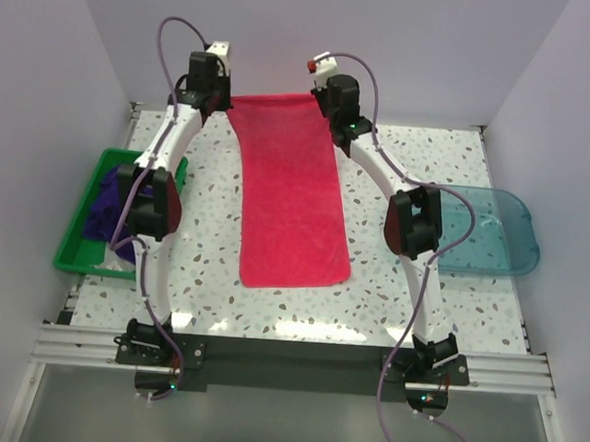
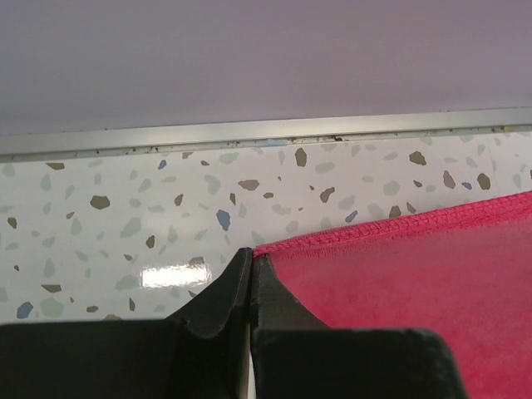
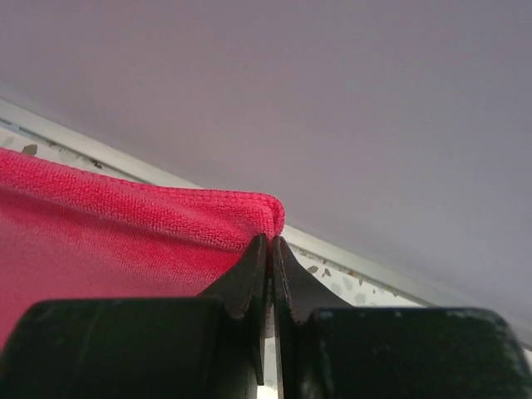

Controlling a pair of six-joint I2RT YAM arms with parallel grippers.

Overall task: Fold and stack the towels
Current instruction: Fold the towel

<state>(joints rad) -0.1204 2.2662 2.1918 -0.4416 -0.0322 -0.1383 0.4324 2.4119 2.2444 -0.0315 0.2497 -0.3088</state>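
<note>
A hot pink towel (image 1: 289,196) lies stretched lengthwise down the middle of the table, its far edge lifted. My left gripper (image 1: 214,104) is shut on the towel's far left corner (image 2: 259,248). My right gripper (image 1: 334,111) is shut on the far right corner (image 3: 270,218). Both hold that edge taut near the back wall. The near end rests flat on the table. Dark purple towels (image 1: 107,205) lie bunched in the green bin (image 1: 78,248) at the left, with a bit of pale cloth (image 1: 119,255) beside them.
A translucent teal tray (image 1: 495,233) sits at the right edge. The speckled table (image 1: 202,265) ends in a metal rail at the back wall (image 2: 249,133). White side walls stand close on both sides.
</note>
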